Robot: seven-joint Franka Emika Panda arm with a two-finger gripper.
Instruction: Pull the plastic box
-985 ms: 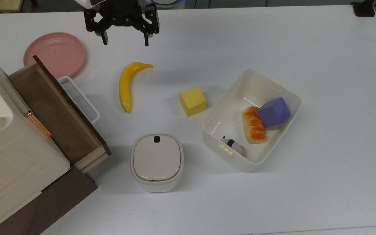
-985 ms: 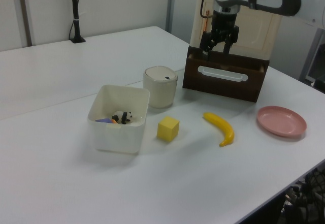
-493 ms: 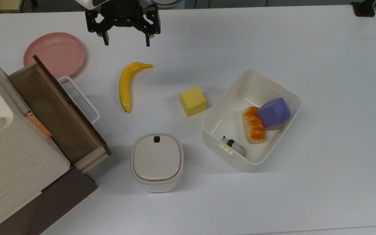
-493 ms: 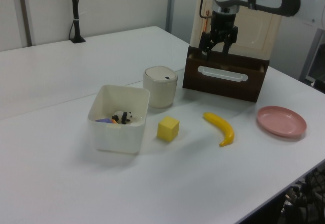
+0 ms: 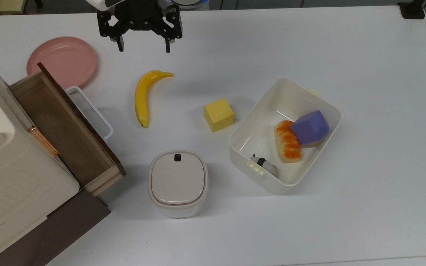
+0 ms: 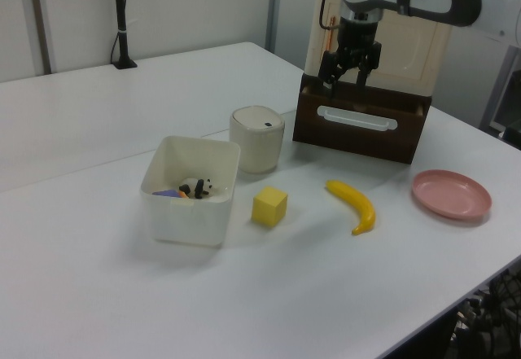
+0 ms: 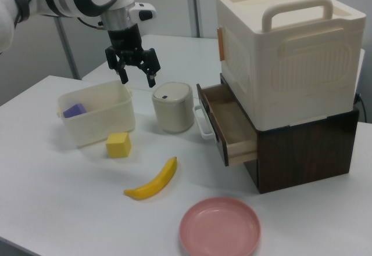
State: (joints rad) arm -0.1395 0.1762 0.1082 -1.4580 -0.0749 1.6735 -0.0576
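the hand hangs above the desk with its two fingers spread wide apart and nothing between them. just below it in the top view lies the banana; the pink plate is near, to the top view's left. the plastic box sits well apart from the hand, toward the top view's lower right, with the yellow cube between them.

yellow cube just beside plastic box | bare table opposite
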